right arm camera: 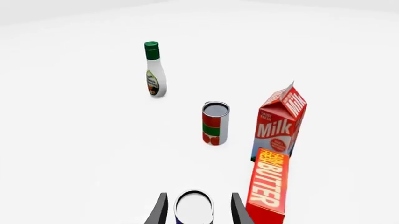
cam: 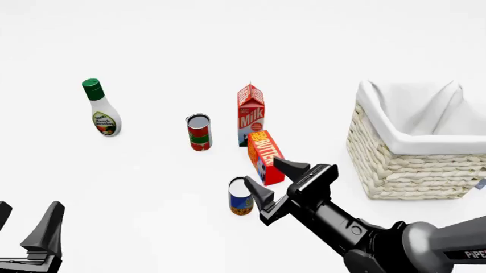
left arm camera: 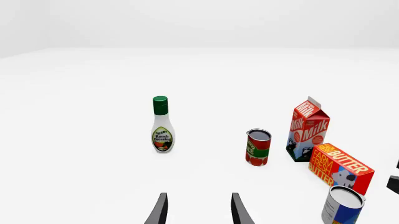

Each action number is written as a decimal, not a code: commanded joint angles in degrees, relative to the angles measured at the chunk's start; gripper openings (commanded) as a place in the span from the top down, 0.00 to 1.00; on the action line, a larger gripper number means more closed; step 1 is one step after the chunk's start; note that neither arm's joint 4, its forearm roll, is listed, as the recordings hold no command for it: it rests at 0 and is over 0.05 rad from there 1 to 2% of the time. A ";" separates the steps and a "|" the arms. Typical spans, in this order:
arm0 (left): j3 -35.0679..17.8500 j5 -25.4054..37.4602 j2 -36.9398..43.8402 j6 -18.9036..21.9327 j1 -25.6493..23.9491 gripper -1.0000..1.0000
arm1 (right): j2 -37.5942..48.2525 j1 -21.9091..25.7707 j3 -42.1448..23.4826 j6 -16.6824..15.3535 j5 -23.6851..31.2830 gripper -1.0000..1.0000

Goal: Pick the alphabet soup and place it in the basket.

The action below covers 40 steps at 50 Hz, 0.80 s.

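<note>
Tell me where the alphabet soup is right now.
In the front view, the alphabet soup stands upright on the table, near centre, just before the butter box, just left of the open fingers of the right end effector.

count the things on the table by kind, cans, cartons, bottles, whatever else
cans: 2, the alphabet soup and a red-and-green can
bottles: 1, ranch dressing bottle
cartons: 1, milk carton
boxes: 1, butter box
baskets: 1, the basket
total: 6
</note>
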 commanded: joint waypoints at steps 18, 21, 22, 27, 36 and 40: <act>0.00 0.00 0.00 0.00 0.00 0.00 | 7.29 0.26 -3.50 0.89 -1.33 0.00; 0.00 0.00 0.00 0.00 0.00 0.00 | 7.91 0.31 -3.84 1.00 -1.43 0.00; 0.00 0.00 0.00 0.00 0.00 0.00 | 8.46 0.34 -4.12 1.02 -1.52 0.00; 0.00 0.00 0.00 0.00 0.00 0.00 | 9.88 0.42 -4.72 0.99 -1.77 0.00; 0.00 0.00 0.00 0.00 0.00 0.00 | 11.16 0.58 -5.39 1.09 -1.85 0.00; 0.00 0.00 0.00 0.00 0.00 0.00 | 11.92 0.65 -5.86 1.08 -1.82 0.00</act>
